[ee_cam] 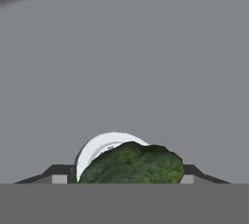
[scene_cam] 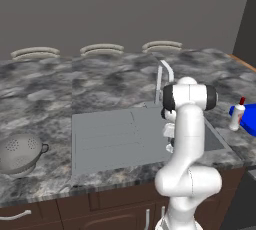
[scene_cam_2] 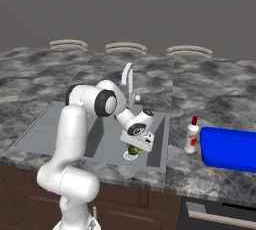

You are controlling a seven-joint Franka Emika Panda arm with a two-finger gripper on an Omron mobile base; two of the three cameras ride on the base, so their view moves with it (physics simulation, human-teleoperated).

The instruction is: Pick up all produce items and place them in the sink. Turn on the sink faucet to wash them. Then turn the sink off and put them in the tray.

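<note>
The broccoli floret point(ee_cam: 131, 162), dark green and bumpy, sits between my gripper's point(ee_cam: 124, 179) two fingertips, and its sides meet both pads. Right behind it is the round white drain point(ee_cam: 99, 146). From the right base view, my gripper point(scene_cam_2: 135, 145) reaches down into the grey sink point(scene_cam_2: 45, 129) basin and holds the floret point(scene_cam_2: 132, 149) just over the drain point(scene_cam_2: 131, 156). The silver gooseneck faucet point(scene_cam_2: 128, 80) rises behind the basin with no water showing. The blue tray point(scene_cam_2: 230, 149) lies on the counter right of the sink.
A white red-capped bottle point(scene_cam_2: 192, 135) stands between the sink and the tray. A grey perforated colander point(scene_cam: 20, 151) sits at the counter's left front. The ribbed drainboard point(scene_cam: 105, 134) lies left of the basin. My arm's elbow point(scene_cam: 189, 96) stands in front of the faucet point(scene_cam: 162, 76).
</note>
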